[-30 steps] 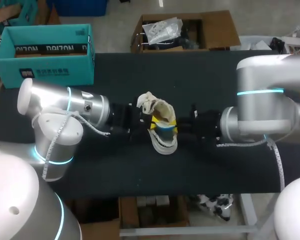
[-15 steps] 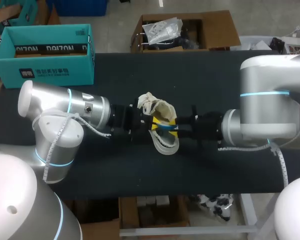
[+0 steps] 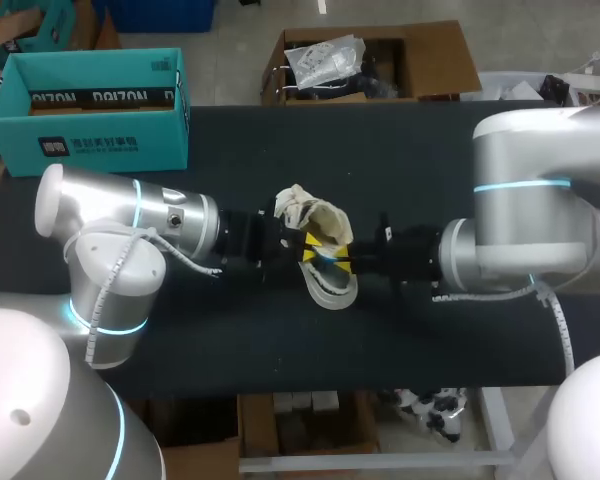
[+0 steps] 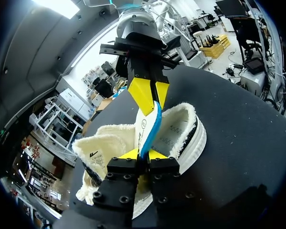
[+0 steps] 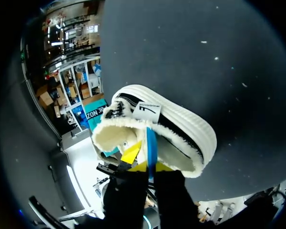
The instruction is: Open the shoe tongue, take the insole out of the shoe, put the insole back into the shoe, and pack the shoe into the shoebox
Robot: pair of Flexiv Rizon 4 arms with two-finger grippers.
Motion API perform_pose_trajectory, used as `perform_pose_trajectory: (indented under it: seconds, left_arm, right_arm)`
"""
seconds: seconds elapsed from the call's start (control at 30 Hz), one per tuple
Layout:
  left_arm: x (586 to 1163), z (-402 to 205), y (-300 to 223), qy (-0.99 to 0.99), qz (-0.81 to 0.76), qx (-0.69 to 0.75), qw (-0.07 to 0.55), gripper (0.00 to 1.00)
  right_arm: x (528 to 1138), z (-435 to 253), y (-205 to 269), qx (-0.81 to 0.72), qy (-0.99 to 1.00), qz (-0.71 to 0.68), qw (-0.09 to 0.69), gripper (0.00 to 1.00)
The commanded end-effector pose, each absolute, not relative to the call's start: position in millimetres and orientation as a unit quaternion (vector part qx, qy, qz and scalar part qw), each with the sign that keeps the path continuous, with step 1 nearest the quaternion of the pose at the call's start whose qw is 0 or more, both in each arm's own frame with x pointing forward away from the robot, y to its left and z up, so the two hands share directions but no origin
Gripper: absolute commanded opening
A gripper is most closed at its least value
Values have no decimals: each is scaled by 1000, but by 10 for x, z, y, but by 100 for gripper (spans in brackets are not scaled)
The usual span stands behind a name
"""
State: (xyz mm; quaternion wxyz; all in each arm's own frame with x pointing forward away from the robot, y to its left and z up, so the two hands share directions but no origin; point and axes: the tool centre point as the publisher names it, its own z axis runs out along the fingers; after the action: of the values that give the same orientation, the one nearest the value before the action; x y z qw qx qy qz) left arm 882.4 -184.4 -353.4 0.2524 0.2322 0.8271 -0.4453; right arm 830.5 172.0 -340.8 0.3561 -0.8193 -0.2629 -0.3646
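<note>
Left fingers [image 4: 130,153] and right fingers [image 4: 141,94] both pinch insole [image 4: 148,125] upright above shoe [image 4: 183,131]. Reinsertion step, probably. Next: one lets go, other feeds it into shoe.

We log a dark table [image 3: 380,150]. A teal shoebox [image 3: 90,110] sits at its far left corner. A fleece-lined shoe [image 3: 315,215] rests near the middle.

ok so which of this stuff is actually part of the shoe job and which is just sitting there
Part of the job:
shoe
insole
shoebox
left gripper and right gripper, both shut on the insole

Just there:
the table under it all
</note>
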Motion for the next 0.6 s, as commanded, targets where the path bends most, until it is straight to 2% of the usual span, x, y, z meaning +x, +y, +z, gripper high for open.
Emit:
perform_pose_trajectory:
  seconds: [0.03,0.1,0.13,0.17,0.2,0.6]
  left_arm:
    - [8785,-3500,-1839,821,-453,233,257,40]
    - [8772,-3479,-1836,819,-455,236,259,40]
    - [8766,-3471,-1835,818,-456,236,259,32]
    - [8765,-3466,-1835,818,-456,237,260,19]
    - [8765,-3463,-1835,817,-455,238,261,0]
    - [8893,-3617,-1834,828,-444,236,249,0]
  right_arm:
    - [8359,-3426,1737,-821,-263,-362,355,0]
    - [8358,-3420,1730,-821,-262,-362,354,0]
    - [8358,-3418,1728,-821,-262,-363,354,0]
    - [8358,-3417,1727,-821,-261,-363,353,0]
    - [8358,-3417,1727,-822,-261,-363,353,0]
    - [8559,-3635,1832,-829,-256,-341,362,0]
